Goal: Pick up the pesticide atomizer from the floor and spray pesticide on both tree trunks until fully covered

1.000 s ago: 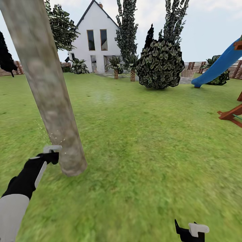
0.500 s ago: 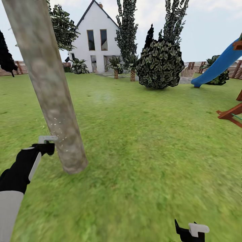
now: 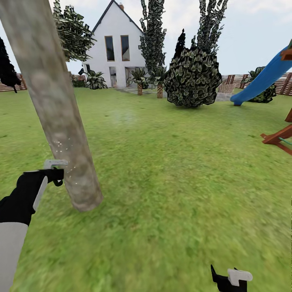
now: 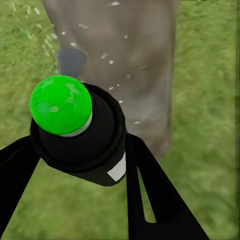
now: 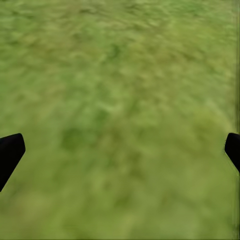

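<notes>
Left gripper [image 4: 75, 165] clamped around the black body of the pesticide atomizer [image 4: 80, 135], its two dark fingers [image 4: 150, 195] bearing on opposite sides of the canister below the green spray cap [image 4: 61, 104]; in the head view the atomizer's pale nozzle [image 3: 54, 163] lies just beside the lower tree trunk [image 3: 61, 121]. Pesticide [image 4: 112, 62] appears as pale specks against the mottled bark, clustered low on the trunk; the upper trunk looks bare, so coverage is judged partial. The atomizer is judged light, rigid and smooth-walled, hence liable to slip or twist; the mid-body hold, clear of cap and nozzle, seems the sound place to take it. Right gripper [image 5: 120, 145] hangs over the lawn [image 3: 182, 174] with its fingertips wide apart and nothing between them. White house [image 3: 115, 44] and blue slide [image 3: 263, 79] stand well apart in the background.
</notes>
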